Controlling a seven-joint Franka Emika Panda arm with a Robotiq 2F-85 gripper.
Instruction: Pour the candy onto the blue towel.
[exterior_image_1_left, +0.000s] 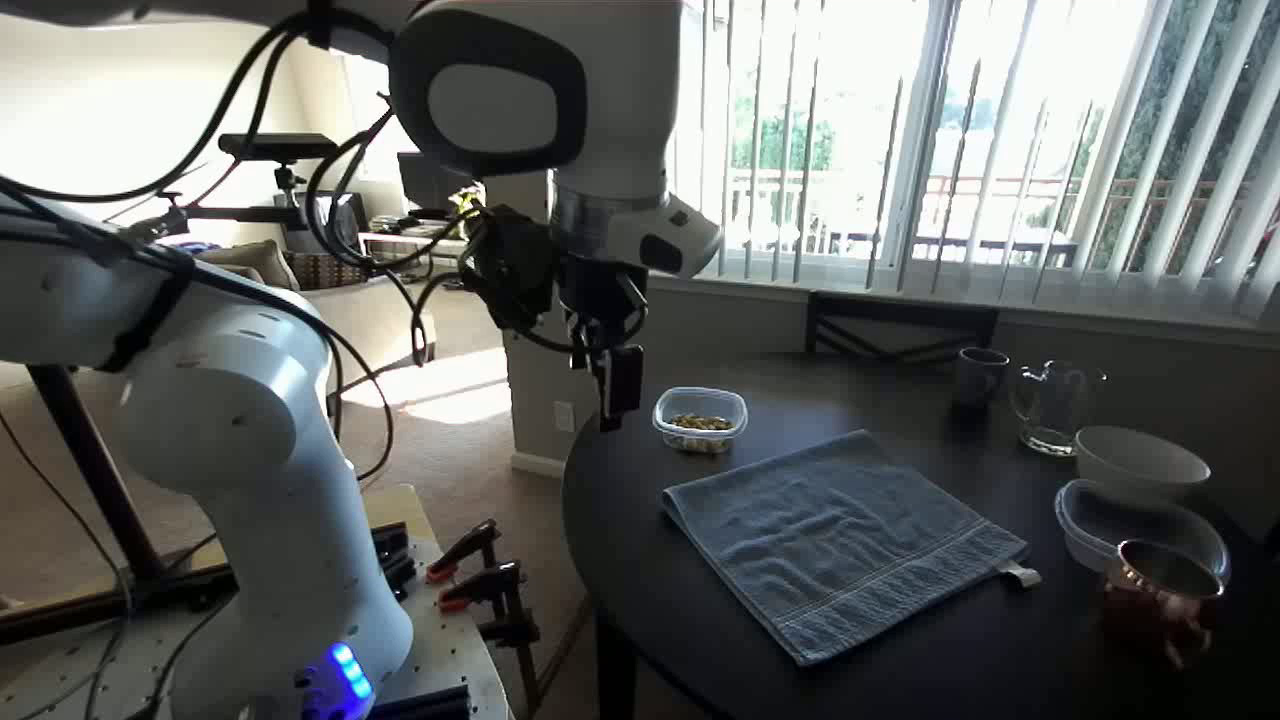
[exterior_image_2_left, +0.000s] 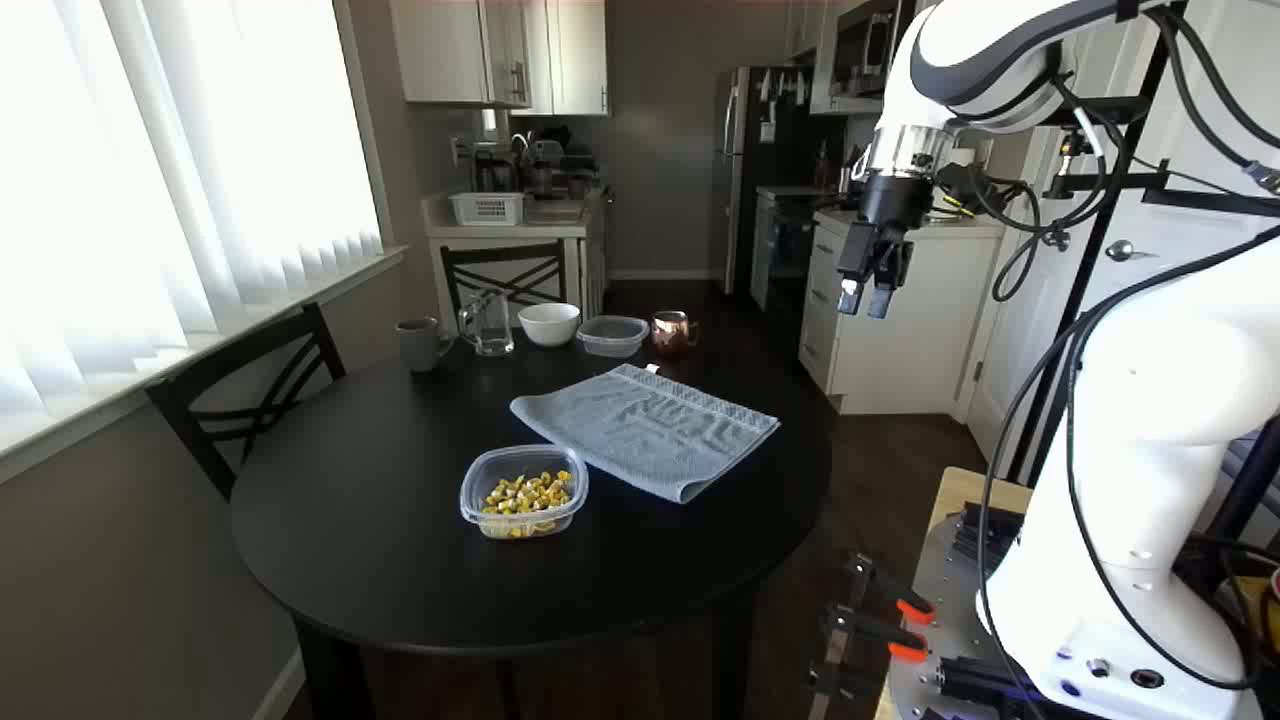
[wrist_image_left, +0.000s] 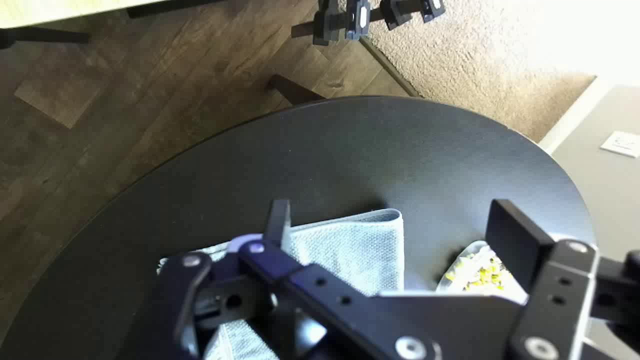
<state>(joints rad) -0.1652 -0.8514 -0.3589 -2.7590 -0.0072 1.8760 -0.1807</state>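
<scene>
The candy (exterior_image_1_left: 700, 424) is a heap of small yellow-tan pieces inside a clear plastic container (exterior_image_2_left: 478, 506) on the dark round table. The candy shows in an exterior view (exterior_image_2_left: 527, 494) and partly in the wrist view (wrist_image_left: 484, 276), cut off by a finger. The blue towel (exterior_image_1_left: 840, 530) lies flat and slightly wrinkled beside the container; it also shows in an exterior view (exterior_image_2_left: 650, 425) and in the wrist view (wrist_image_left: 350, 247). My gripper (wrist_image_left: 395, 220) is open and empty, with its fingers wide apart. It hangs above table height, apart from container and towel, in both exterior views (exterior_image_1_left: 612, 405) (exterior_image_2_left: 864, 300).
On the dark table (exterior_image_2_left: 370, 560), beyond the towel, stand a copper mug (exterior_image_2_left: 672, 333), a second clear container (exterior_image_2_left: 612, 345), a white bowl (exterior_image_2_left: 549, 324), a glass pitcher (exterior_image_2_left: 492, 328) and a grey mug (exterior_image_2_left: 420, 347). Chairs (exterior_image_2_left: 262, 400) stand near the window.
</scene>
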